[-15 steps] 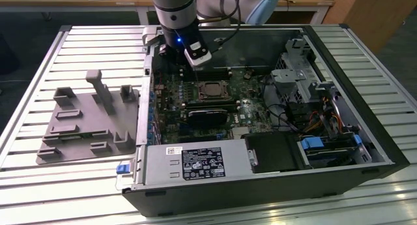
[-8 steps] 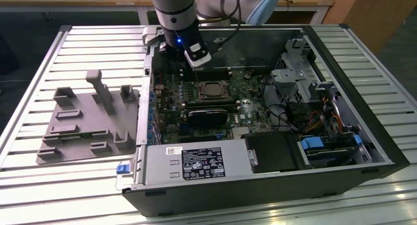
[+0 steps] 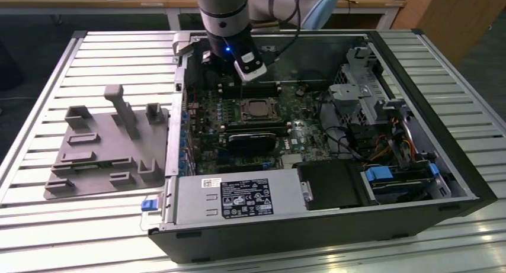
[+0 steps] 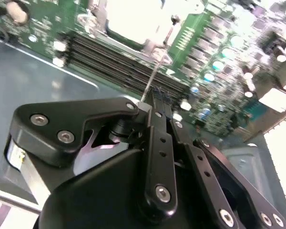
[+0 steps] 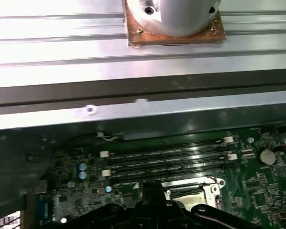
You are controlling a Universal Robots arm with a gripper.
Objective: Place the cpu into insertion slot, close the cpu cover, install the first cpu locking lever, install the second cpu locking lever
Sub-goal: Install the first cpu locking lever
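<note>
The grey cylindrical robot arm [image 3: 224, 9] comes down from the top edge of the exterior view, its last segment close to upright. Below the grey sleeve sits a black wrist section [image 3: 227, 45] with a small blue light [image 3: 227, 48] lit on its face. A white box-shaped camera [image 3: 251, 67] is fixed to the side toward the exterior view's right, slightly tilted. In the second wrist view the black metal linkage end effector [image 4: 155, 102] points away from the lens. Its two slim bolted fingers [image 4: 159, 143] converge from broad angular link plates [image 4: 62, 126] and meet at the tips, no gap showing between them. In the first wrist view the end effector [image 5: 153, 191] shows as a wide dark bolted linkage.
</note>
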